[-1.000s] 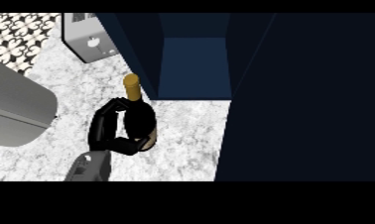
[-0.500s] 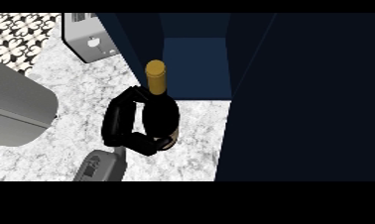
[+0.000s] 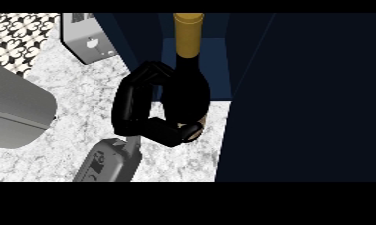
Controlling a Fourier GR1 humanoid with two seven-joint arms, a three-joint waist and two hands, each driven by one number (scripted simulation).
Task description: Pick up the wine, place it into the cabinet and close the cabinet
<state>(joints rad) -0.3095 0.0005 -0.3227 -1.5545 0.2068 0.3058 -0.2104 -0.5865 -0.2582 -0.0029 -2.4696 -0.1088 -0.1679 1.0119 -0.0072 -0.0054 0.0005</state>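
Wine bottle (image 3: pixel 188 82) — dark body, gold-foiled neck — held upright off the table (image 3: pixel 81 89), long axis running from the fingers toward the open cabinet (image 3: pixel 206 55) just beyond; left hand (image 3: pixel 143 112) curled round its lower body; right hand unseen. Against the earlier frames the bottle is higher and nearer the opening.

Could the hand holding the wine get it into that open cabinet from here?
Probably yes. The hand grips the wine right before the cabinet, whose front is open, and nothing shows between them.
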